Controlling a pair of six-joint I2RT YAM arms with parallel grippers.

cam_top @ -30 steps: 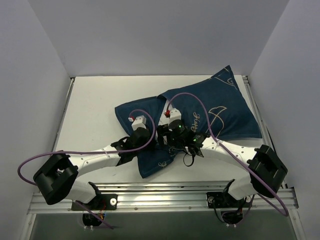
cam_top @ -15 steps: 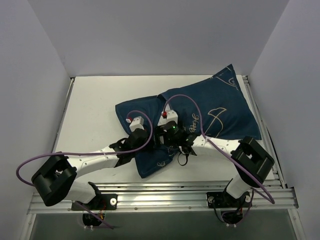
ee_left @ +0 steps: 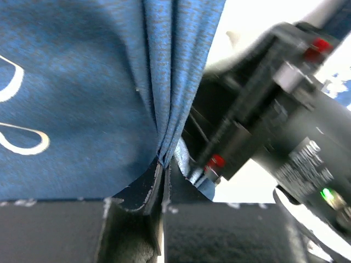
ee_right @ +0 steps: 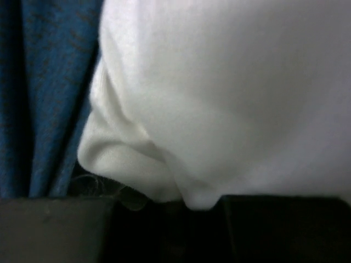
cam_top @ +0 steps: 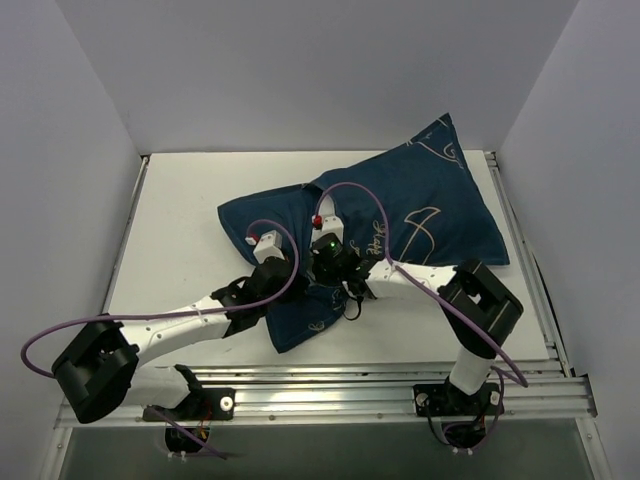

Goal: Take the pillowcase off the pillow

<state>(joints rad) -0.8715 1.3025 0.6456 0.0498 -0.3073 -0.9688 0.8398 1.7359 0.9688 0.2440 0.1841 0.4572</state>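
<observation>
- Navy fabric with cream line drawings, the pillowcase [cam_top: 420,200], lies slantwise on the white table [cam_top: 180,220], running from the middle toward the far right corner.
- Its far right part is plump and full. The near end, by the two wrists, is slack and creased, with a limp flap trailing toward the table's front edge.
- The left arm reaches in from the near left, and the left gripper [ee_left: 163,181] meets the slack end of the cover.
- In the left wrist view its fingers are pressed together on a gathered fold of the navy cloth, which fans out in pleats above the pinch.
- The right arm is folded back at its elbow, with its wrist just beside the left one over the same end of the cover.
- In the right wrist view the right gripper [ee_right: 175,219] stands narrow, with a bunched corner of the pillow [ee_right: 230,93] drawn down between its dark fingers.
- The white pillow bulges above that corner and fills most of the view, and a strip of navy cloth hangs just beside it on the left.
- From the top camera the pillow is hidden by the cover and the arms, except for a small white patch between the folds.
</observation>
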